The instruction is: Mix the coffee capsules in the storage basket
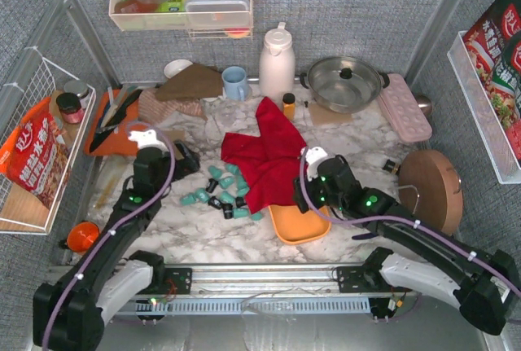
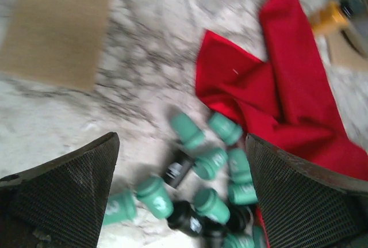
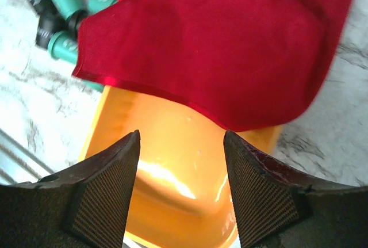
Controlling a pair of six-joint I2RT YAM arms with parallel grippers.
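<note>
We find teal and black coffee capsules scattered on the marble table left of the shallow orange basket, whose far end a red cloth covers; left gripper and right gripper stand released.

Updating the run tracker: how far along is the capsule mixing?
Done: nothing visible; the storage basket shows no capsules, a red cloth draped over its far end. In hand: nothing; left claw open above the coffee capsules, right claw open over the basket. Left: get the capsules, scattered on the table, into the basket and mix them.
</note>
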